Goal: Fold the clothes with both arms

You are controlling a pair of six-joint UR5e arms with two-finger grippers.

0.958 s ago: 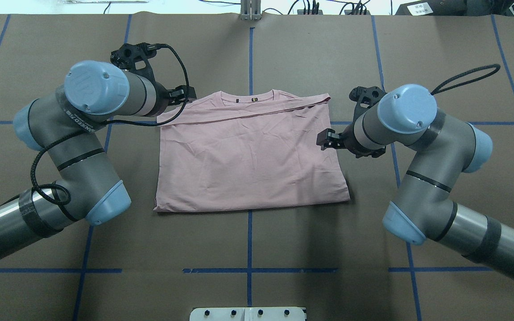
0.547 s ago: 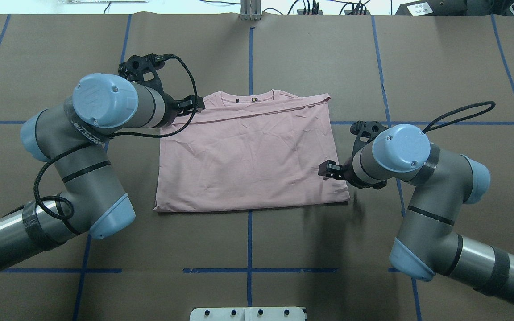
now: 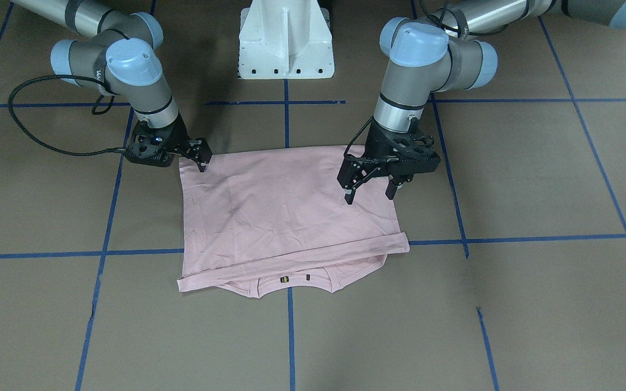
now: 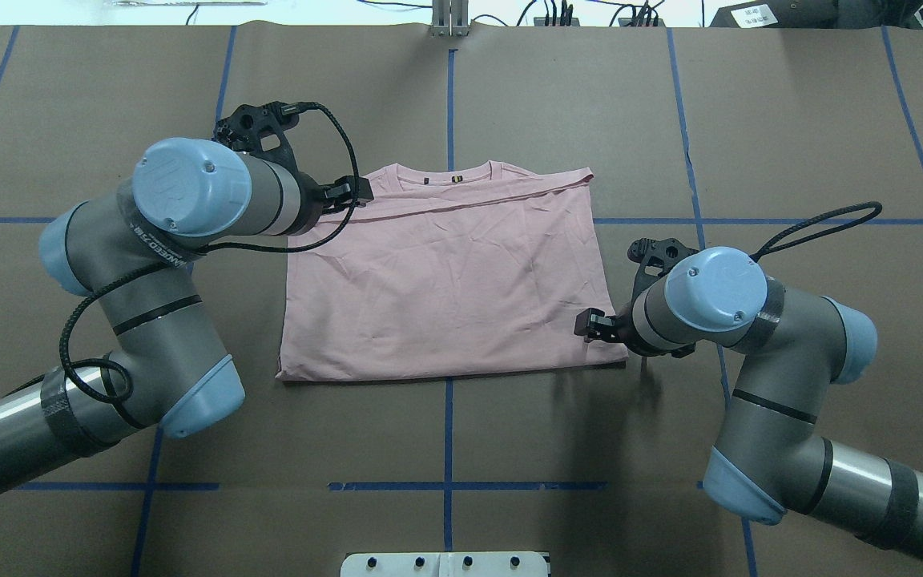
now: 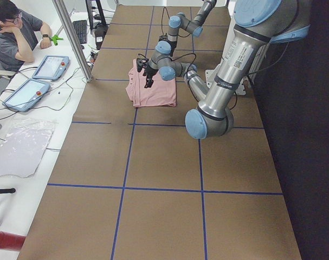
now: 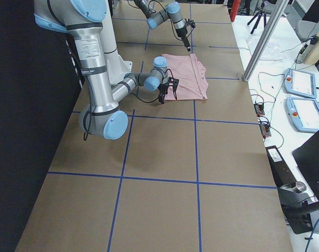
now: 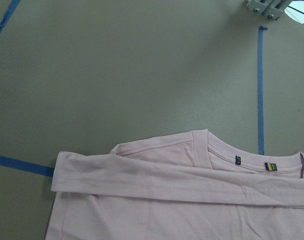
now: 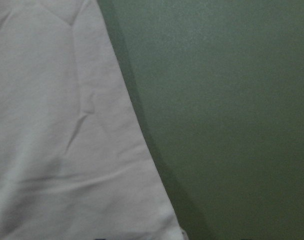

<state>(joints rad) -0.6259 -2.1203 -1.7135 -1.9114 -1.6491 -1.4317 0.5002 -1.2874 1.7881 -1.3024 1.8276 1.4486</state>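
Left tool (image 3: 368,190) hangs with fingers spread above the collar-end corner of the pink T-shirt (image 4: 445,280), which lies flat as a rectangle mid-bench (image 4: 509,449). Right tool (image 4: 592,325) sits low at the hem corner, still open, and I cannot tell if it is starting to close. This looks like the reach before a fold: next, both must drop and pinch fabric edges.

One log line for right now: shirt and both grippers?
T-shirt: flat, sleeves folded in, collar far from robot | left gripper: open, empty, above collar-side corner | right gripper: at robot-side hem corner, still open, whether starting to close unclear
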